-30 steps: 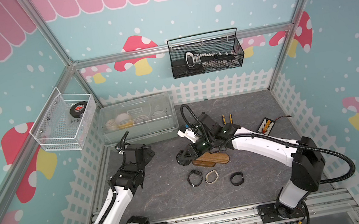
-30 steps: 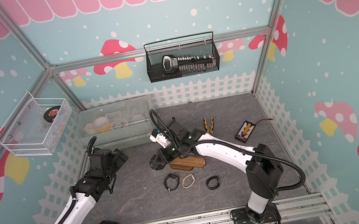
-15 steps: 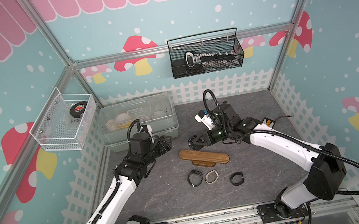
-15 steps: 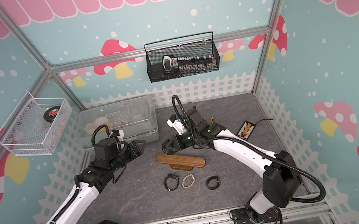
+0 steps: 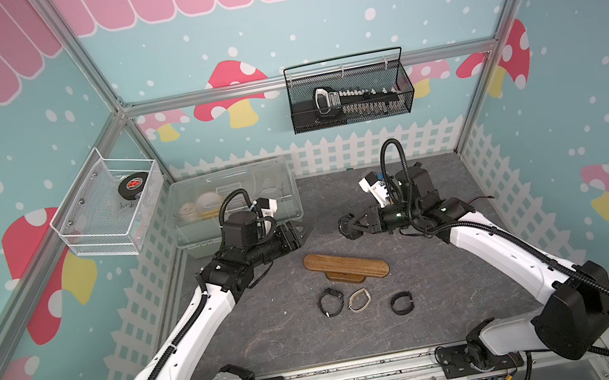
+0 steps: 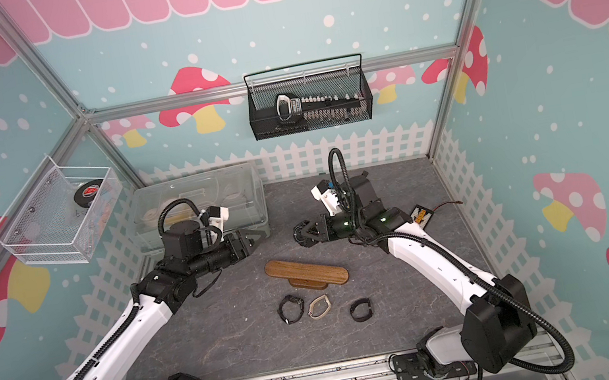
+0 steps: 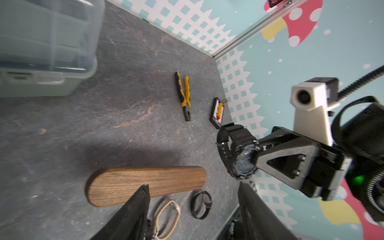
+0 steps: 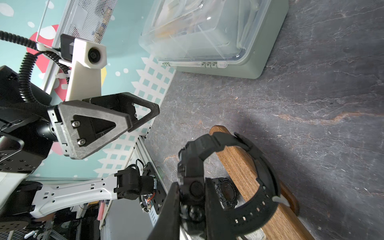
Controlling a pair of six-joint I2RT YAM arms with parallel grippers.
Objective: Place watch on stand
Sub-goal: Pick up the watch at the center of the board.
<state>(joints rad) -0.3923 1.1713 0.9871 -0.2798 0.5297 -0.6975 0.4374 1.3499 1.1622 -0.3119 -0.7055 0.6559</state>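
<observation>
At centre, stand (image 5: 346, 267) lengthwise far-left to near-right; watch (image 7: 239, 166) clamped in right end effector (image 8: 193, 204)

**Light:** bright, even and diffuse, from overhead in both top views, with no hard glare there.
**Shadows:** a soft-edged dark patch on the tabletop (image 7: 124, 124) just beyond the left gripper (image 7: 193, 187), along the stand (image 7: 145, 182). A similar patch lies ahead of the right gripper (image 8: 192, 187).
**Glare:** a white glint on the clear plastic box (image 8: 207, 18).
**Focus:** the left wrist view is fairly clear, but its gripper fingers (image 7: 133, 216) are blurred. The watch (image 8: 267, 178) in the right gripper is crisp.
</observation>
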